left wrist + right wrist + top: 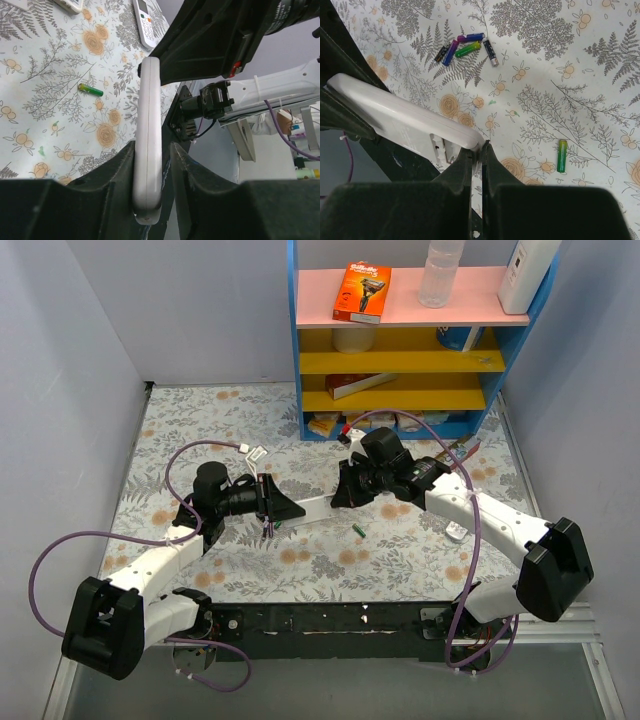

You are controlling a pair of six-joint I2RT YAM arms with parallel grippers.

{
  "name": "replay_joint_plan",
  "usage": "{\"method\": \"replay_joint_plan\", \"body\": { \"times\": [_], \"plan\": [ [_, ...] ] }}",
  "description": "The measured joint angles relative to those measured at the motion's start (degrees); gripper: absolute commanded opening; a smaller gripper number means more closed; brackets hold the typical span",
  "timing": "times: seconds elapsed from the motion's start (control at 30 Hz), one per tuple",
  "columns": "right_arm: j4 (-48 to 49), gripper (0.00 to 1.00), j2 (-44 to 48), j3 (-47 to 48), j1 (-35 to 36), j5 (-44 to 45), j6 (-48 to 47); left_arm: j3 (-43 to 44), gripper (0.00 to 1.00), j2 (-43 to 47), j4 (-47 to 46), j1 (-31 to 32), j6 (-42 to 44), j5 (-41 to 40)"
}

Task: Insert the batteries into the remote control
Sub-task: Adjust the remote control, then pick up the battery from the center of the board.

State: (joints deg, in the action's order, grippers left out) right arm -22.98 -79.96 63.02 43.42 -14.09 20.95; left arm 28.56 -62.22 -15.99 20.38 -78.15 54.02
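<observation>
The white remote control (315,505) hangs above the floral table, held between both arms. My left gripper (290,508) is closed round one end; in the left wrist view the remote control (149,125) stands edge-on between that gripper's (153,146) fingers. My right gripper (341,490) pinches the other end. In the right wrist view its gripper (479,148) is shut on the corner of the remote control (395,112), beside the open battery bay (440,147). Several batteries (465,47) lie clustered on the table. One green battery (562,156) (355,530) (90,90) lies apart.
A blue and yellow shelf unit (400,340) with boxes and a bottle stands at the back. A longer white remote with greenish buttons (145,20) lies on the table. Purple cables loop beside both arms. Grey walls close in the left and right sides.
</observation>
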Motion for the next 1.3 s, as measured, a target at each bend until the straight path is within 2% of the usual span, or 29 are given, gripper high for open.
{"method": "replay_joint_plan", "body": {
  "times": [0.07,0.1,0.17,0.2,0.27,0.3,0.37,0.4,0.53,0.67,0.8,1.03,1.3],
  "plan": [
    [-0.02,0.01,0.0,0.0,0.11,-0.5,-0.09,-0.02,0.13,-0.02,0.94,0.02,0.46,-0.83],
    [-0.04,0.01,0.0,0.0,0.11,-0.74,-0.15,-0.02,0.05,-0.02,1.36,0.04,0.85,-1.11],
    [-0.17,0.04,-0.02,0.0,0.09,-0.92,-0.17,-0.04,0.0,0.0,1.42,0.15,1.09,-1.01],
    [-0.26,0.16,-0.04,0.0,0.09,-0.96,-0.17,-0.07,0.0,0.07,1.44,0.26,1.22,-1.03],
    [-0.46,0.33,-0.02,0.0,0.11,-0.94,-0.24,-0.42,0.0,0.28,1.42,0.35,1.27,-1.29],
    [-0.52,0.46,-0.02,0.0,0.11,-1.01,-0.22,-0.57,0.0,0.39,1.4,0.42,1.27,-1.33],
    [-1.03,0.59,-0.02,0.22,0.28,-0.55,-0.96,-1.66,0.0,1.38,1.07,0.83,0.87,-2.01],
    [-1.22,0.61,-0.02,0.42,0.44,-0.07,-1.14,-2.49,0.0,2.14,0.94,0.98,0.57,-2.45],
    [-3.93,0.62,0.07,3.02,0.48,3.06,-4.13,-6.84,0.0,5.38,0.48,1.33,-1.16,-5.35],
    [-6.08,0.54,0.87,3.15,-0.63,6.03,-7.8,-11.37,0.0,7.91,0.39,1.38,-3.72,-10.93],
    [-7.37,0.53,1.27,0.33,-2.12,8.59,-9.66,-14.45,0.0,10.91,0.72,1.38,-5.25,-15.34],
    [-10.23,0.53,-2.38,-2.43,-2.23,9.46,-10.43,-14.82,0.0,15.1,3.5,1.38,-4.81,-22.05],
    [-10.34,0.52,-8.41,-2.95,-2.08,10.05,-9.75,-14.43,0.0,15.52,6.78,1.38,-3.91,-25.35]
  ]
}}
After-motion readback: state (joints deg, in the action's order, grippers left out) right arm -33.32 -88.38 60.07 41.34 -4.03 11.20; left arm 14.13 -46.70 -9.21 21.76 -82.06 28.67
